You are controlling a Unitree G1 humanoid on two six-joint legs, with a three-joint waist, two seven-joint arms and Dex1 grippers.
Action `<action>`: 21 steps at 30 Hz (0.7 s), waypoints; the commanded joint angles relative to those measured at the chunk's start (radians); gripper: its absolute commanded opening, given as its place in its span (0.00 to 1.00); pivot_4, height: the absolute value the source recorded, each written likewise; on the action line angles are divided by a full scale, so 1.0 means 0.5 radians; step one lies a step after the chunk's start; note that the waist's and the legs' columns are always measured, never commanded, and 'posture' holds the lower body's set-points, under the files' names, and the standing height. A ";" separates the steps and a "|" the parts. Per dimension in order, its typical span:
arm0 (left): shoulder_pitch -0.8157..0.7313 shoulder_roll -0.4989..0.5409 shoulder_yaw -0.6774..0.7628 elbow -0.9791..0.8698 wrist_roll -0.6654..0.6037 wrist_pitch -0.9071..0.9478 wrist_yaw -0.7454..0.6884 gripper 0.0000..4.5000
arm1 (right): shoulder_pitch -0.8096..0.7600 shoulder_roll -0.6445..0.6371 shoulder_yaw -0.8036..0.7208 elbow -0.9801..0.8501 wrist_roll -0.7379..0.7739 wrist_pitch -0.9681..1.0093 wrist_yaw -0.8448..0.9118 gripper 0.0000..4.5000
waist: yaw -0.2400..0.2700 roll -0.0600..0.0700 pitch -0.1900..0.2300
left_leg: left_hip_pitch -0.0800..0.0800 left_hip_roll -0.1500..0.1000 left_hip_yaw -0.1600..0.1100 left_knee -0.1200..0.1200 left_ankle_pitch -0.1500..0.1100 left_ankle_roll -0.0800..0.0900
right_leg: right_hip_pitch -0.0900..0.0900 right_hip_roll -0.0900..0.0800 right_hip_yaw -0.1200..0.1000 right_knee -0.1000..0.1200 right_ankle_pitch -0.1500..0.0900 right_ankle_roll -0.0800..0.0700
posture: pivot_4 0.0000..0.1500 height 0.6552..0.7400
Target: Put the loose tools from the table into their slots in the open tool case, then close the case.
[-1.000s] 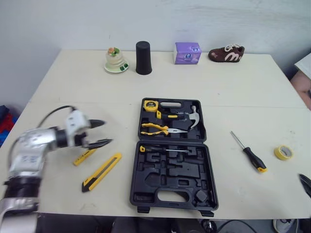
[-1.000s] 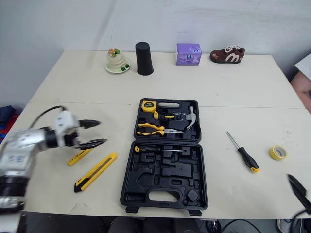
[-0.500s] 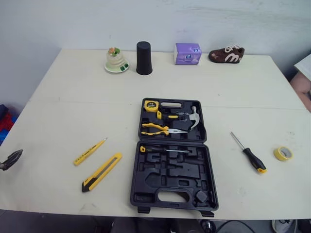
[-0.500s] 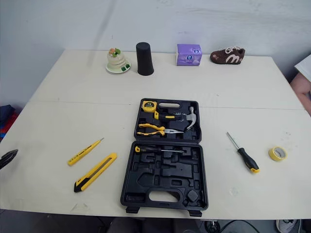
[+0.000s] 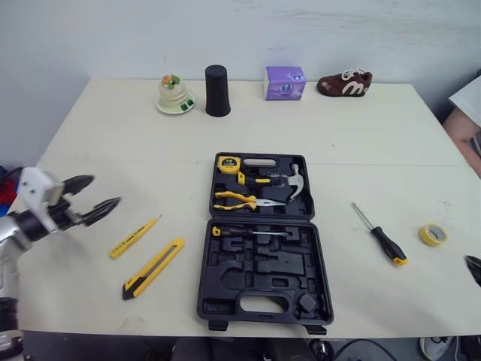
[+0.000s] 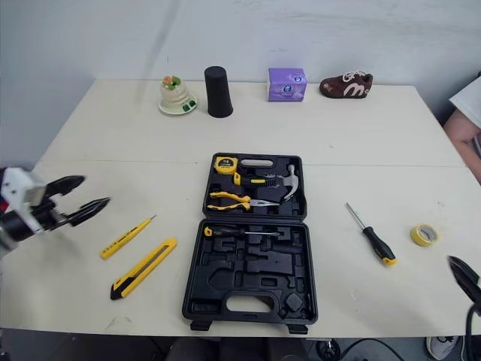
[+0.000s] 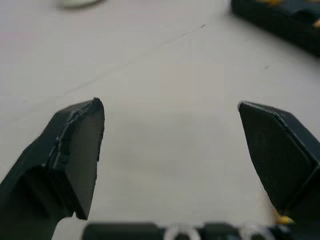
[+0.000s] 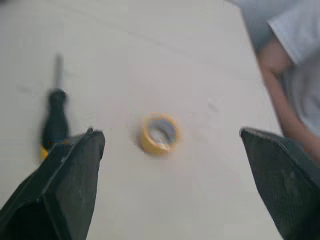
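The black tool case (image 5: 259,301) lies open mid-table; a tape measure, hammer and pliers sit in its lid and a screwdriver in its base. To its left lie a yellow tester pen (image 5: 135,237) and a yellow utility knife (image 5: 153,268). On its right are a black-handled screwdriver (image 5: 381,235) and a yellow tape roll (image 5: 434,234). My left gripper (image 5: 104,192) hovers open, left of the pen, holding nothing. My right gripper (image 8: 170,132) is open above the table's right edge, with the tape roll (image 8: 157,132) ahead between its fingers and the screwdriver (image 8: 54,120) beside it.
Along the far edge stand a small figurine dish (image 5: 171,95), a black cup (image 5: 217,90), a purple box (image 5: 285,83) and a brown shoe (image 5: 343,83). A person's arm and white sleeve (image 5: 464,113) are at the table's right side.
My left gripper was over the tester pen, drew back to the left edge, and has now come partway back in, still open. The right fingertip shows again at the right edge.
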 commanded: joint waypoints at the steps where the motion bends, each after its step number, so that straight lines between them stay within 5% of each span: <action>1: -0.083 -0.004 -0.117 -0.374 -0.161 0.202 -0.071 0.99 | 0.036 -0.124 0.015 -0.216 0.178 0.365 0.040 1.00 | 0.003 -0.001 0.000 | -0.002 0.000 -0.001 0.000 0.000 -0.001 | -0.001 0.001 0.000 -0.002 0.000 0.001 | 1.00 1.00; 8: -0.233 -0.068 -0.460 -0.963 -0.488 0.659 -0.192 0.99 | -0.158 -0.325 0.305 -0.275 0.100 0.804 -0.052 1.00 | -0.003 -0.001 0.001 | -0.018 0.001 0.000 0.011 -0.001 -0.003 | -0.007 0.003 0.002 -0.013 -0.002 0.011 | 1.00 1.00; 18: -0.269 -0.099 -0.549 -1.248 -0.658 0.882 -0.164 0.99 | -0.550 -0.327 0.745 0.125 -0.203 0.723 0.085 1.00 | -0.003 0.002 0.009 | -0.020 -0.002 -0.004 0.037 -0.003 -0.006 | -0.006 0.014 0.005 0.000 -0.002 0.016 | 1.00 1.00; 21: -0.246 -0.099 -0.540 -1.262 -0.656 0.875 -0.171 1.00 | -0.696 -0.289 0.853 0.288 -0.286 0.617 0.132 0.81 | -0.003 0.003 0.010 | -0.019 -0.002 -0.004 0.041 -0.002 -0.005 | -0.004 0.029 0.009 0.003 0.001 0.020 | 1.00 1.00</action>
